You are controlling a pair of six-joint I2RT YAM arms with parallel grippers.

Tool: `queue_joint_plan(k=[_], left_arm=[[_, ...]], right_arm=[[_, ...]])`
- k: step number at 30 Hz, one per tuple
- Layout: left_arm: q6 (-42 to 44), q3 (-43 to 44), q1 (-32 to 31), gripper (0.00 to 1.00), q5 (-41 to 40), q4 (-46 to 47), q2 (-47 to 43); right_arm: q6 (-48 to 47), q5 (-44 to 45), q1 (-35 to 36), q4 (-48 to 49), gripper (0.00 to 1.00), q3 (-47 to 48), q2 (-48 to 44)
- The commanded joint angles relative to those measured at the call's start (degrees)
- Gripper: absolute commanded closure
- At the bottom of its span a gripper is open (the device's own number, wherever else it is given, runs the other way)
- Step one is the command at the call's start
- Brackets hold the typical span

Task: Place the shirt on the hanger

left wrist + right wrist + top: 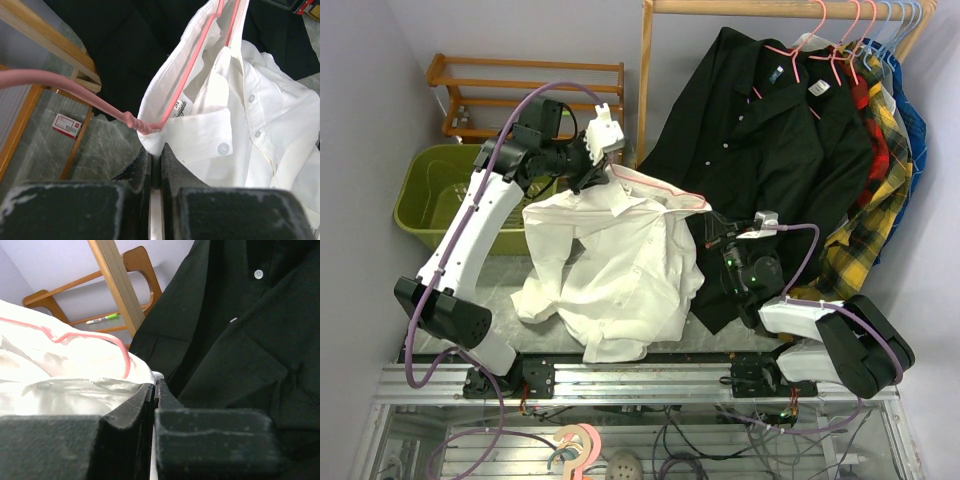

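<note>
The white shirt (620,265) hangs between my two grippers above the table, its lower part crumpled on the surface. The pink hanger (665,188) runs through its collar and shoulder. My left gripper (592,172) is shut on the shirt's collar edge (156,145), right by the hanger's twisted neck (134,121). My right gripper (717,228) is shut on the shirt's other shoulder (158,376), where the hanger's end (125,362) curves into the fabric. The shirt's buttons (223,148) face the left wrist camera.
A black shirt (760,150) hangs on a wooden rack (645,90) right behind the white shirt, with plaid shirts (880,160) beside it. A green bin (445,195) stands at the left. A wooden shelf (520,90) is at the back.
</note>
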Motion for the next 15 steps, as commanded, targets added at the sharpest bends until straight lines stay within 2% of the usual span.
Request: queue_joint_plan(k=[1,6,11,15], left_arm=[[3.6,1.8,0.1,0.93,-3.7,-1.9,-1.6],[5.6,1.1,-0.8,0.93,-8.0,-3.1,-0.1],[9.2,1.9,-3.0,0.93,-11.3,-9.5,3.4],[5.4,0.0,-3.2,0.93,-13.6,-3.6,3.1]], right_arm=[[-1.7,2.2,-1.3,0.5,1.00,0.1,-1.4],[-2.8,-2.3,-1.1,-4.7,1.00,2.1,-6.7],[-9.7,-3.6,-0.1,-18.0,1.00,7.2,-14.2],[-11.7,-11.7,0.8,-31.0,1.00,14.1,-14.9]])
